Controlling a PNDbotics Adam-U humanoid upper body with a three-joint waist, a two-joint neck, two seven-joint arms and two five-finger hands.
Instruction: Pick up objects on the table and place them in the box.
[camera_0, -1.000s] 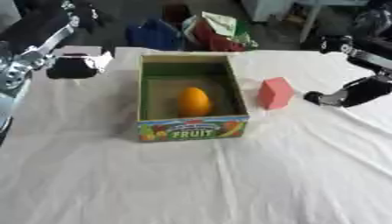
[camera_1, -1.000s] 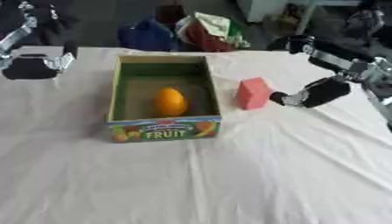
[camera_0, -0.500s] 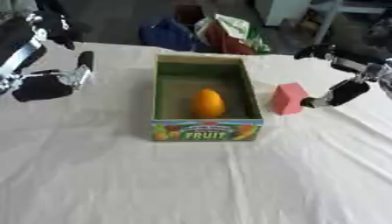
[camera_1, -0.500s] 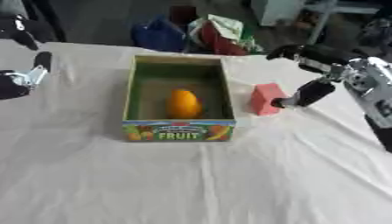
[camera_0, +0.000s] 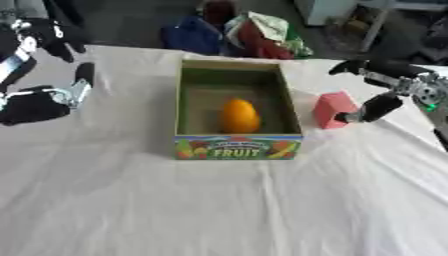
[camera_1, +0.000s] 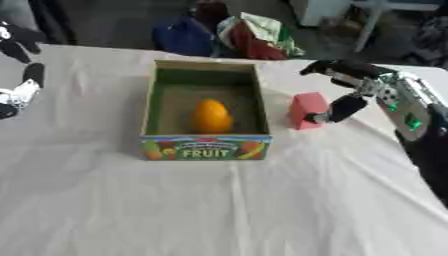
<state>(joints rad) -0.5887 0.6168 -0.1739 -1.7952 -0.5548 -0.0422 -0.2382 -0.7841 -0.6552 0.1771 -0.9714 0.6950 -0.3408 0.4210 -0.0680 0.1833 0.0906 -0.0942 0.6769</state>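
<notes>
The right hand (camera_1: 354, 90) has its fingers spread wide: a lower finger (camera_1: 341, 108) reaches down to the right side of the pink block (camera_1: 307, 110), its tip at the block's lower edge, while an upper finger arches over the block without touching it. The block stands on the white table (camera_1: 262, 210), just right of the box (camera_1: 205, 148). An orange fruit (camera_1: 210, 116) lies inside the box. The left hand (camera_0: 39, 100) hangs at the left edge, well apart; its fingers are partly spread.
</notes>
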